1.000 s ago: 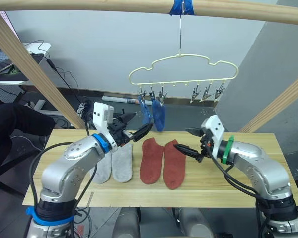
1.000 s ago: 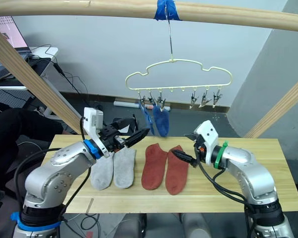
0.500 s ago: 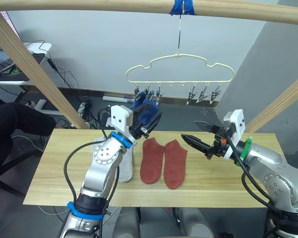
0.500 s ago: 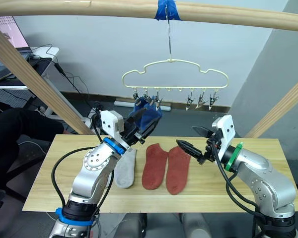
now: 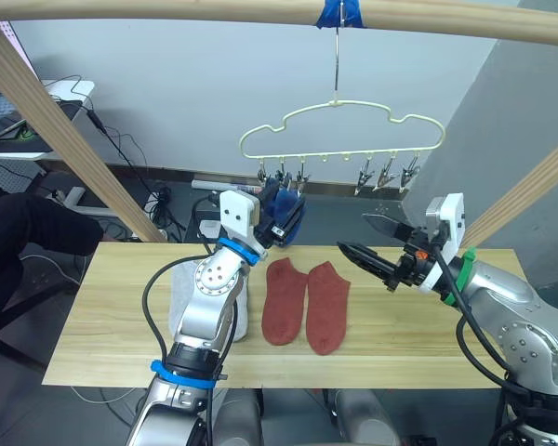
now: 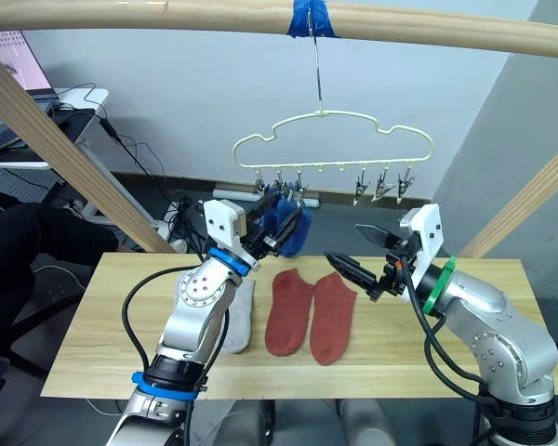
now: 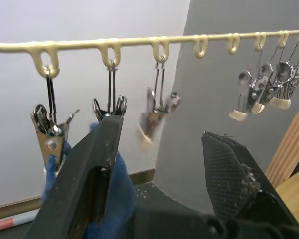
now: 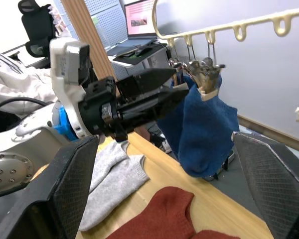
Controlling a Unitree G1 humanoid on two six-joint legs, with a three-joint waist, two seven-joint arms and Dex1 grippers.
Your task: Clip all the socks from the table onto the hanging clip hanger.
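My left gripper (image 5: 281, 221) is up by the blue socks (image 6: 288, 226) that hang from the clips of the hanger (image 5: 342, 130), its fingers open, so the blue pair looks done. Next I must close my left gripper at the hanger, then go down to the grey socks (image 6: 245, 311) and red socks (image 5: 307, 305) on the tabletop (image 5: 102, 316). My right gripper (image 5: 370, 247) waits open above the red socks; a second ago my left gripper was already up near the blue socks.

The socks (image 5: 306, 303) are soft matt knit, lying on a table (image 5: 102, 325) of pale grained wood. The hanger (image 5: 342, 127) looks like smooth cream-coated wire, its clips (image 7: 260, 88) shiny metal. Each end effector (image 8: 164, 164) has matt black fingers (image 7: 228, 164) with rough, cross-hatched pads.
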